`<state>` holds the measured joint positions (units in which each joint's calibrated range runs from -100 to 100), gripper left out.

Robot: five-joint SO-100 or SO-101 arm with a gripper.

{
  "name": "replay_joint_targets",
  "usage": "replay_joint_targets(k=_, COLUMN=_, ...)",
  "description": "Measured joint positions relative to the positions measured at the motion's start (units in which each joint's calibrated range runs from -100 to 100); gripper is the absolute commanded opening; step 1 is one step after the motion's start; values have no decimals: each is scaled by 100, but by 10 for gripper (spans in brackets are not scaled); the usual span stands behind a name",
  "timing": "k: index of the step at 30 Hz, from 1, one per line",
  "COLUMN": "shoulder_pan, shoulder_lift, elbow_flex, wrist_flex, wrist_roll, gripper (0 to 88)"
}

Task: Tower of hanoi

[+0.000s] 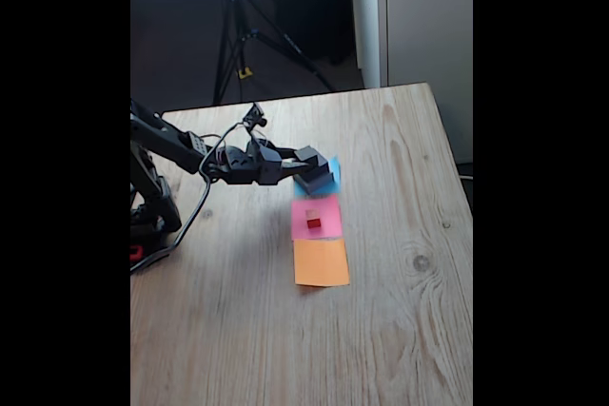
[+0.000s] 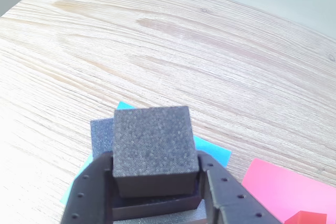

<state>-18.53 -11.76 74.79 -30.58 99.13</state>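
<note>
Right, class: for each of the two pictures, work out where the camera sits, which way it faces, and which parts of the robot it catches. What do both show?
Fixed view: stands off the table's near end, raised, looking down along the wooden table; the arm reaches in from the left, its gripper at the stack on the blue paper.
Wrist view: rides on the gripper, looking forward and down; both fingers flank the small dark grey block.
Shared: blue paper, pink paper, red cube, the block stack.

Your claw (image 2: 156, 182) grips the small dark grey block (image 2: 152, 142) on both sides, atop the black block (image 2: 157, 205), over blue paper (image 2: 212, 153); pink paper (image 2: 278, 187) at right.
</note>
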Motion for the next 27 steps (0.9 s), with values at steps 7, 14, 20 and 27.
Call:
replay_joint_targets(k=7, shoulder_pan=0, shoulder_lift=17, elbow_flex=0, wrist_flex=0, wrist_roll=0, gripper=161)
replay_joint_targets(k=14, shoulder_pan=0, shoulder_lift=120, elbow_flex=-130, wrist_flex=-8, wrist_roll=0, gripper=256)
replay_joint_targets(k=20, shoulder_pan=0, shoulder_lift=111, elbow_flex=-130, wrist_flex=-8, wrist_roll=-35, gripper=268)
replay_joint_targets(k=27, shoulder_pan=0, shoulder_lift=-1043, elbow_flex=-122, wrist_flex=921, wrist_roll=-590, gripper=243)
